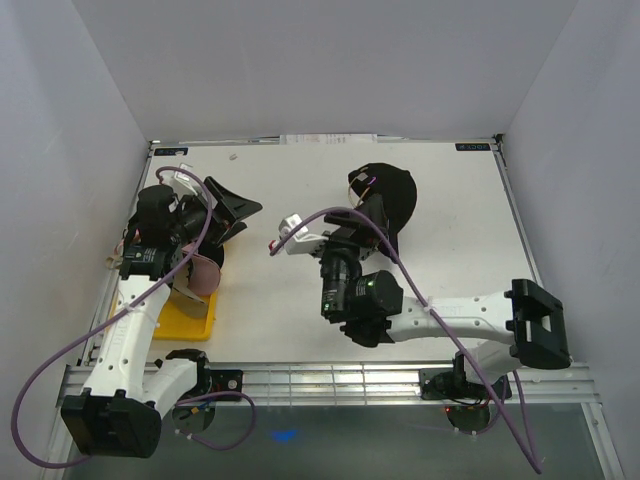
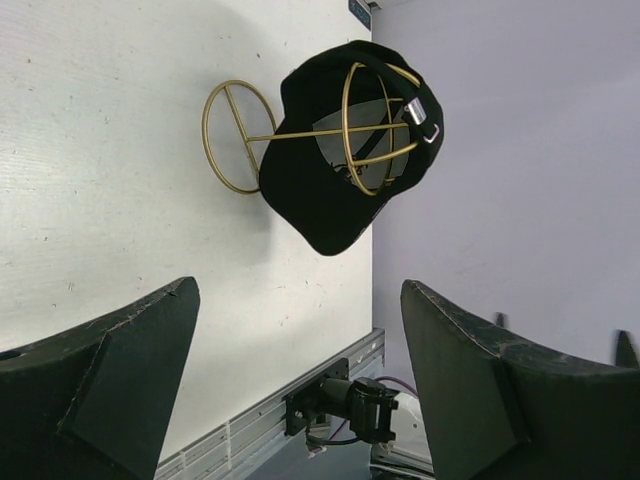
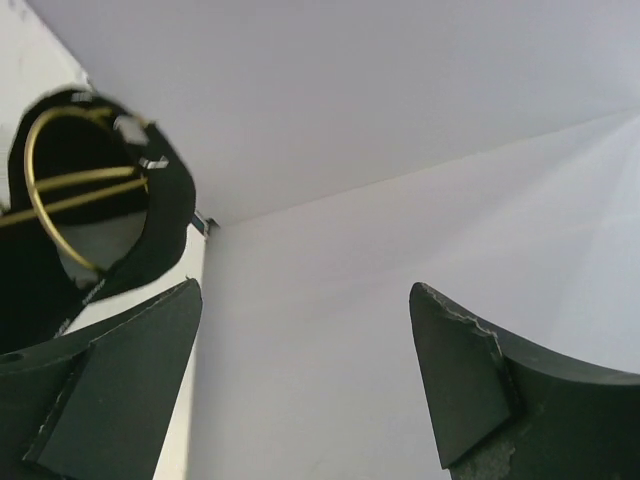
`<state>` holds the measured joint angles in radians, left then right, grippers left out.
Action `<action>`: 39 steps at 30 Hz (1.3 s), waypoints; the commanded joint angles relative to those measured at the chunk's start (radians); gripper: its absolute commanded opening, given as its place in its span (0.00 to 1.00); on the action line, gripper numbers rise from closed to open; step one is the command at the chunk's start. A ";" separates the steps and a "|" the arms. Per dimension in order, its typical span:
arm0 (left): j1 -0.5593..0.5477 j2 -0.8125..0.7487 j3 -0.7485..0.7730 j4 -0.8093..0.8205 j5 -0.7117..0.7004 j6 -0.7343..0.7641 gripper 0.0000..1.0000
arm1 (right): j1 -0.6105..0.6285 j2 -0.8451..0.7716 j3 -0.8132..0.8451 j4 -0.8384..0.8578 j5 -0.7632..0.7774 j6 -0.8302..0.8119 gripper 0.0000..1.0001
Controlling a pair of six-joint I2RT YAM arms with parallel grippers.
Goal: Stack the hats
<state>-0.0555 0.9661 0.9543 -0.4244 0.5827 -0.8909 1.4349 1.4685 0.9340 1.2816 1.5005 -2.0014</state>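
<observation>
A black cap [image 2: 330, 190] hangs on the gold wire stand [image 2: 238, 135] right of the middle of the table. It also shows in the top view [image 1: 392, 192] and in the right wrist view [image 3: 160, 215]. A pink cap [image 1: 205, 273] lies over the yellow tray [image 1: 186, 318], partly hidden under my left arm. My left gripper [image 2: 300, 340] is open and empty, raised at the far left [image 1: 238, 212], away from the black cap. My right gripper [image 3: 305, 340] is open and empty, just beside the black cap [image 1: 374, 212] and aimed at the wall. Other caps are hidden.
White walls close the table on the left, back and right. The metal rail [image 1: 320, 380] runs along the near edge. The gold stand's flat ring base [image 2: 215, 150] rests on the table beside the cap.
</observation>
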 commanded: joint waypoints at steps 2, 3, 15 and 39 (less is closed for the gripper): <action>-0.004 0.002 0.000 0.021 -0.011 0.018 0.92 | 0.022 0.025 0.312 0.614 0.237 -0.330 0.89; -0.003 0.003 0.000 0.021 -0.007 0.018 0.92 | 0.028 0.039 0.444 0.614 0.242 -0.396 0.89; -0.036 0.022 -0.012 0.032 -0.035 0.029 0.92 | 0.153 0.020 0.657 0.614 0.247 -0.445 0.89; -0.107 0.071 0.067 0.009 -0.049 0.084 0.93 | -0.084 -0.129 1.213 -1.800 -0.829 1.567 0.89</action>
<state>-0.1516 1.0393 0.9699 -0.4129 0.5228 -0.8528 1.4479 1.3666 2.1895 -0.0566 1.0092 -0.8757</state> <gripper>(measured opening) 0.925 0.896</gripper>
